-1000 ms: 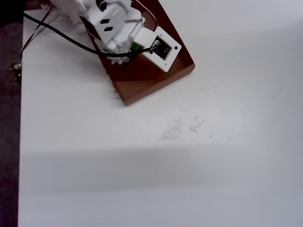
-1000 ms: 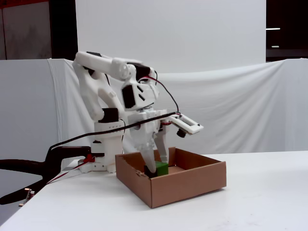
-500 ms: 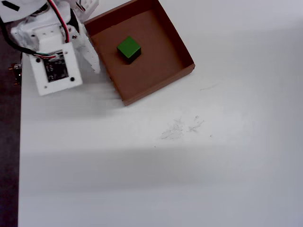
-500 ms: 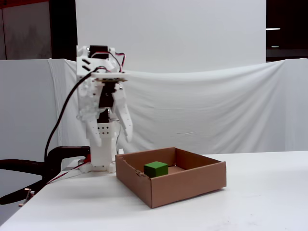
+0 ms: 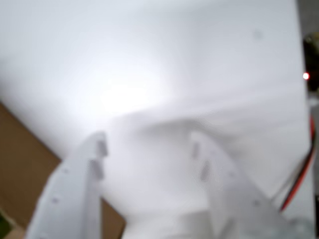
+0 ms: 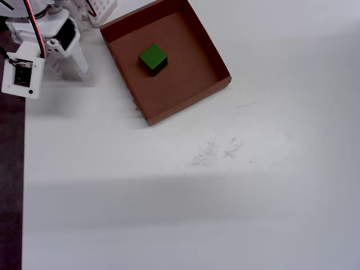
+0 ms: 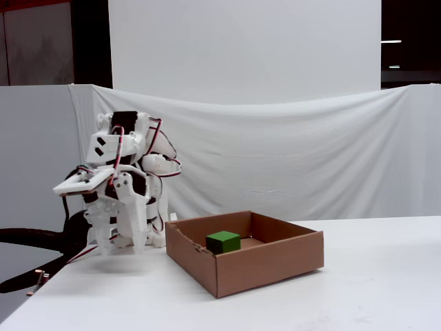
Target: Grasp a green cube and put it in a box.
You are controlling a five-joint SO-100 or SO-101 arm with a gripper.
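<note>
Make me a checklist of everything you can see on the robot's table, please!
Surface: white table, with faint scuff marks near the middle in the overhead view.
Job's things: green cube sits on the floor of the brown box, nearer its upper left side in the overhead view.
Robot's base: a white part with holes beside the box's far corner.
Gripper: the gripper is open and empty, over bare table beside the box, near the table's left edge in the overhead view.
Cables: red and black wires run along the arm.
Surroundings: white cloth backdrop behind the table, with a white panel and dark room above it.
</note>
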